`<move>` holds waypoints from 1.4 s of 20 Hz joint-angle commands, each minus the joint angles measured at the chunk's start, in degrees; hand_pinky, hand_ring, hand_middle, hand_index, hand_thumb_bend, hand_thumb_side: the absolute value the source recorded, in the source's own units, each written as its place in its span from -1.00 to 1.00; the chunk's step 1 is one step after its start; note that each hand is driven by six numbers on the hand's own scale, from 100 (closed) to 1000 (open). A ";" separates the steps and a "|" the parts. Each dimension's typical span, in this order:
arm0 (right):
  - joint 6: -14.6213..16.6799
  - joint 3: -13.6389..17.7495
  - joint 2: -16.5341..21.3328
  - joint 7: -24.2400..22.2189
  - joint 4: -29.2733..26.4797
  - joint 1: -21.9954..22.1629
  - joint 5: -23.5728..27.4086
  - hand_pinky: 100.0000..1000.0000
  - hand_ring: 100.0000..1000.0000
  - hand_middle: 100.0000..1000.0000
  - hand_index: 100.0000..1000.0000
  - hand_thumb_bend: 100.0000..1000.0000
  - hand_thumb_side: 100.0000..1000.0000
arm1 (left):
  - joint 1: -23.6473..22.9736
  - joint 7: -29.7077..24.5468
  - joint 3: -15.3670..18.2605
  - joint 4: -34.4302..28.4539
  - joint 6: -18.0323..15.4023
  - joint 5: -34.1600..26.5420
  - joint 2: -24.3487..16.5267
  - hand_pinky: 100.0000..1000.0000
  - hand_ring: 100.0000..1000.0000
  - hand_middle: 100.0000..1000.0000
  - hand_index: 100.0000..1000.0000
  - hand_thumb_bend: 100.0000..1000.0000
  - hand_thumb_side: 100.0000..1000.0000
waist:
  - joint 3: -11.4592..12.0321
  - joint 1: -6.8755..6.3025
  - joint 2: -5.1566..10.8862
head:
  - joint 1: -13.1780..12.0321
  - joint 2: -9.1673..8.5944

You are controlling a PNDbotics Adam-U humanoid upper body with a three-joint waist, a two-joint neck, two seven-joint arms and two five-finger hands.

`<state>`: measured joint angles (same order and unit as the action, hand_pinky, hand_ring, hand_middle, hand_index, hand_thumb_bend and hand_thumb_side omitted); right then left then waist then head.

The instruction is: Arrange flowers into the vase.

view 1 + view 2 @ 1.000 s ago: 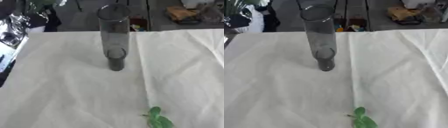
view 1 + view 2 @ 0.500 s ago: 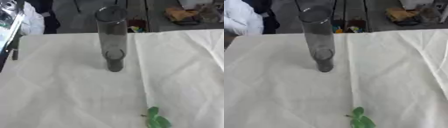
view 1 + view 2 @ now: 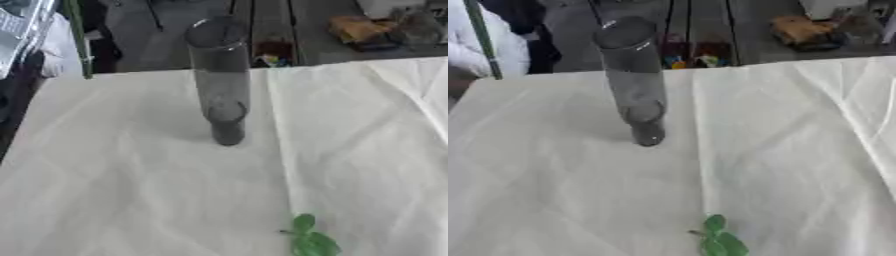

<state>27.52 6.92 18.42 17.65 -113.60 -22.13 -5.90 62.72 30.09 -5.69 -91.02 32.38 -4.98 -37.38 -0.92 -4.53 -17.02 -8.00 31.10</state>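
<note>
A tall smoky glass tube vase (image 3: 220,85) stands upright on the white cloth (image 3: 131,175), left of the middle fold. Nothing shows inside it. Green leaves of a flower stem (image 3: 311,240) lie on the cloth at the near edge, cut off by the bottom of both views; the same leaves (image 3: 717,239) appear in the right eye view. A thin green stem (image 3: 481,40) shows upright at the far left edge of the table, beside a white sleeve. My left hand shows in part at the upper left edge of the left eye view.
The cloth has a long crease (image 3: 280,150) running down from the far edge past the vase. Beyond the table's far edge lie an orange-brown object (image 3: 363,30) and small coloured things (image 3: 689,57) on the floor.
The whole picture has shifted slightly, so the camera moved. The shiny dark thing at the far left edge is still in the left eye view, and a thin green stem now shows there.
</note>
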 commanded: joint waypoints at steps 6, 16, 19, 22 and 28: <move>-0.06 -0.41 1.94 -0.80 -0.99 0.04 0.63 0.29 0.42 -0.14 0.49 -1.00 1.00 | 4.25 15.52 0.60 1.30 1.35 -7.62 -0.46 -1.00 -1.00 -1.00 -1.00 -0.88 -0.86 | -0.62 -0.54 1.75 | -0.34 -0.34; -0.07 -0.58 2.30 -1.26 -0.99 0.32 0.85 0.29 0.42 -0.14 0.49 -1.00 1.00 | 7.72 18.88 0.07 3.71 -2.71 -13.18 0.74 -1.00 -1.00 -1.00 -1.00 -0.86 -0.88 | -1.38 -1.27 2.01 | -0.38 -1.09; -0.13 -0.57 2.33 -1.32 -0.99 0.38 0.90 0.29 0.42 -0.14 0.49 -1.00 1.00 | 8.11 19.12 -0.07 3.46 -3.24 -13.63 0.89 -1.00 -1.00 -1.00 -1.00 -0.86 -0.88 | -1.66 -1.43 2.00 | -0.42 -1.72; -0.18 -0.58 2.35 -1.33 -0.99 0.40 0.95 0.29 0.42 -0.14 0.49 -1.00 1.00 | 8.45 19.07 -0.18 3.44 -3.37 -14.21 1.20 -1.00 -1.00 -1.00 -1.00 -0.85 -0.88 | -1.81 -1.58 2.04 | -0.58 -1.96; -0.35 -0.67 2.40 -1.38 -0.99 0.42 0.98 0.29 0.42 -0.14 0.49 -1.00 1.00 | 9.02 18.88 -0.41 3.84 -3.23 -16.56 1.98 -1.00 -1.00 -1.00 -1.00 -0.85 -0.88 | -2.29 -2.04 2.02 | -1.03 -1.99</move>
<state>27.14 6.30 19.42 16.51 -113.60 -21.18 -5.33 70.23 41.10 -6.48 -87.00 21.42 -21.01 -34.55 -3.25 -6.86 -16.54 -8.71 29.66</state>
